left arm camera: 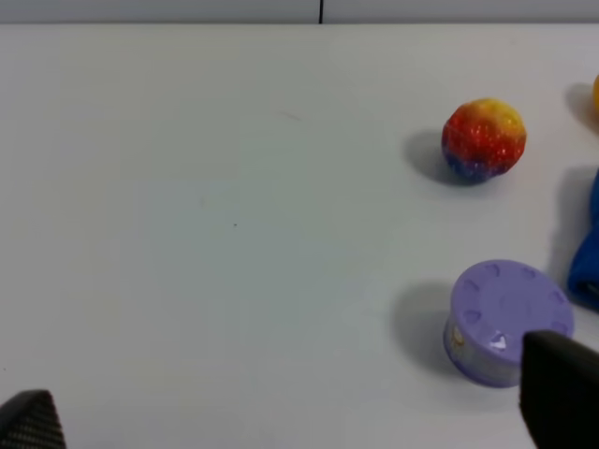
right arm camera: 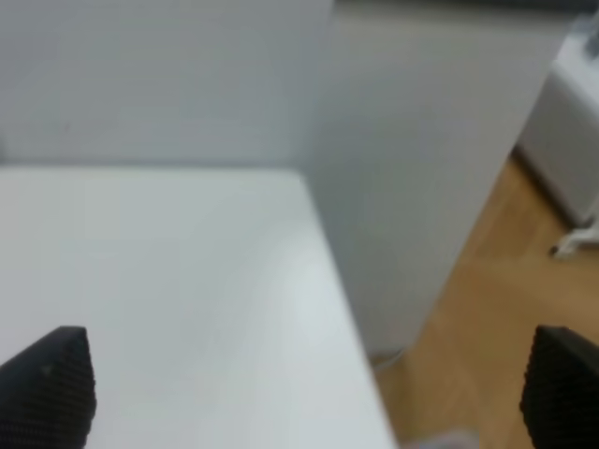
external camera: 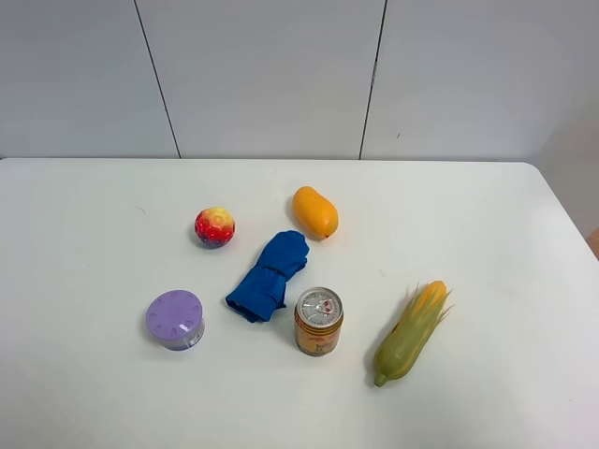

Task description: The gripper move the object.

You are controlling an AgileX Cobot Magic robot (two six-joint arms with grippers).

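Note:
The object, a small round red fruit with yellow patches [external camera: 214, 226], lies on the white table [external camera: 84, 215], left of middle. It also shows in the left wrist view [left arm camera: 483, 140]. Neither arm shows in the exterior high view. My left gripper [left arm camera: 295, 416] is open and empty, with only its two dark fingertips [left arm camera: 560, 393] showing at the picture's edge. It is well short of the fruit. My right gripper [right arm camera: 304, 388] is open and empty, with its fingertips [right arm camera: 47, 383] over a table corner. No task object shows in the right wrist view.
An orange-yellow mango [external camera: 315, 212], a crumpled blue cloth [external camera: 270, 276], an orange can [external camera: 318, 321], a purple round container [external camera: 175, 319] [left arm camera: 505, 321] and a corn cob in its husk [external camera: 412, 332] lie around the middle. The right table edge drops to a wooden floor [right arm camera: 468, 309].

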